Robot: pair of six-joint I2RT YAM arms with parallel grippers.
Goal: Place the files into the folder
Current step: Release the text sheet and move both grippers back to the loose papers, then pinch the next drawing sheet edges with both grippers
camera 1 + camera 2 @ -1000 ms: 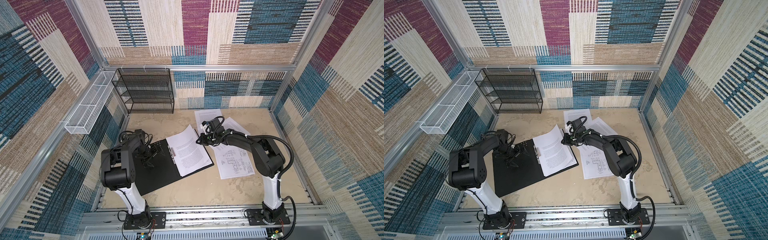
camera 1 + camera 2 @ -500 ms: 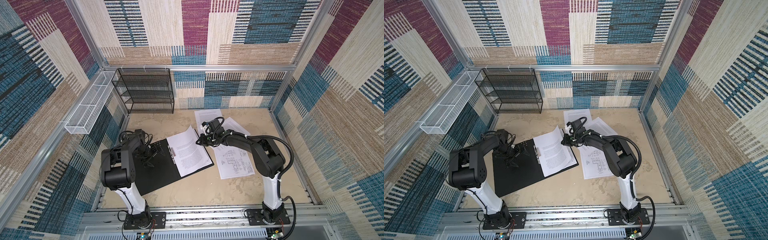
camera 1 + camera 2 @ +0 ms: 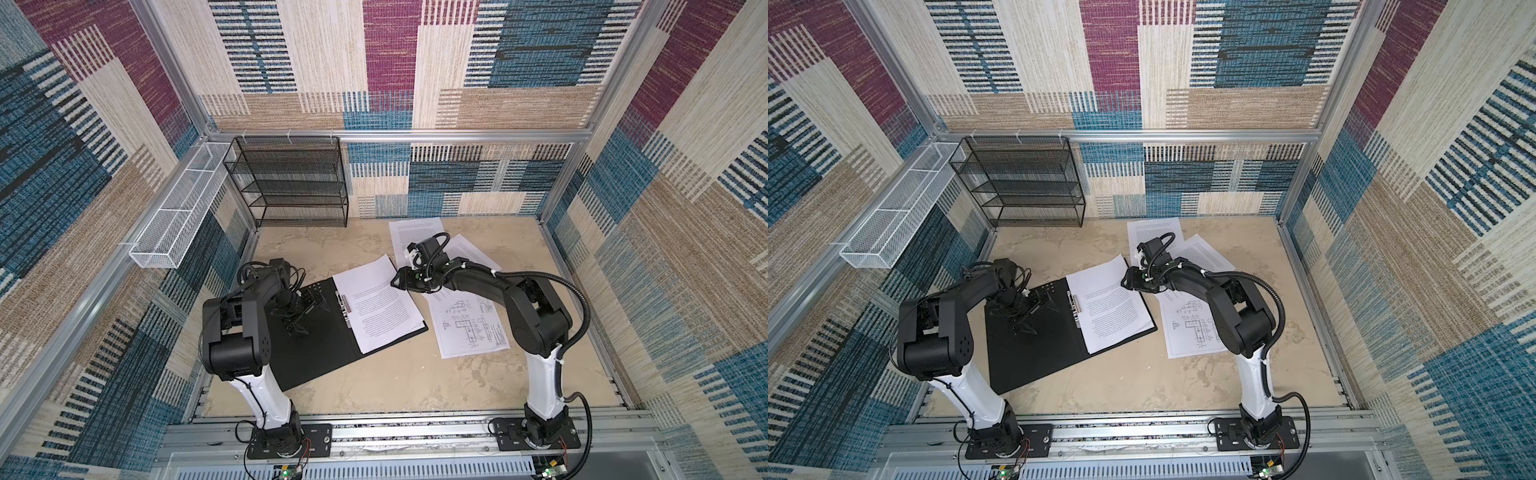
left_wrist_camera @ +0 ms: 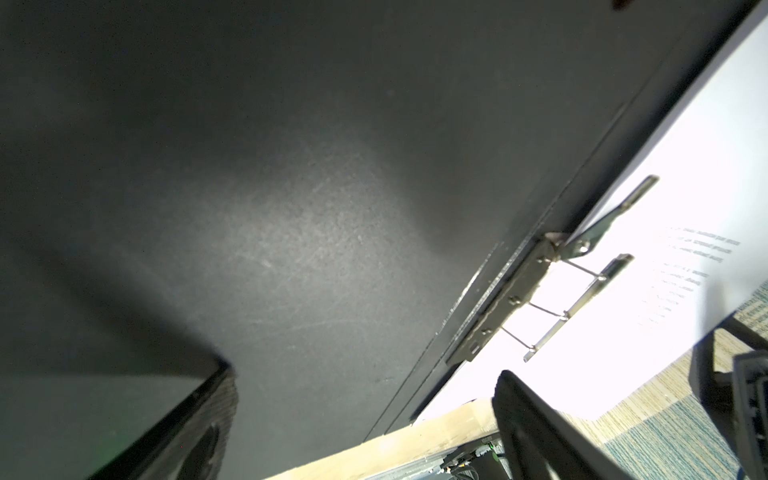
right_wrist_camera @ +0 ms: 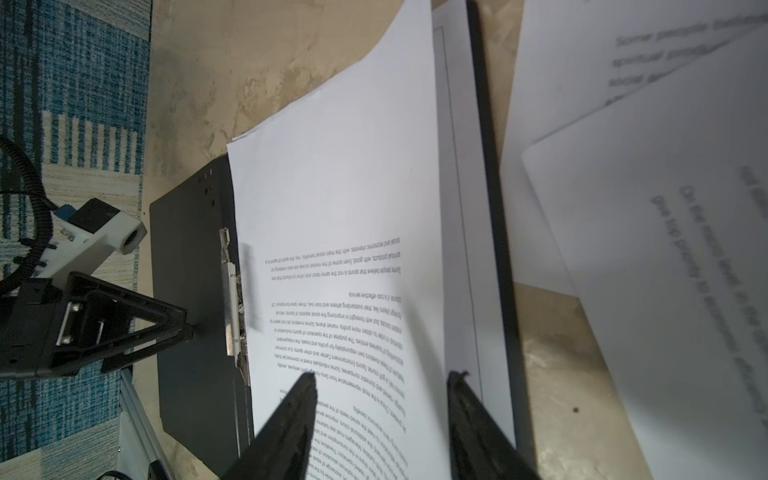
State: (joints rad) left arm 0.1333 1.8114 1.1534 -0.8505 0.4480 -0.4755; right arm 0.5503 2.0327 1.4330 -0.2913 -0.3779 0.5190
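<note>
Text sheet (image 5: 340,232) lies in folder (image 5: 187,270) beneath spread right claw (image 5: 382,374).

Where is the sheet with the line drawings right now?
In both top views the drawing sheet lies flat on the table, right of the open folder, partly beneath the right arm.

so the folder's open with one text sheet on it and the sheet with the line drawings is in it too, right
Not the drawings. The folder lies open with a text sheet on it, but both top views show the drawing sheet on the table beside the folder, not in it.
</note>
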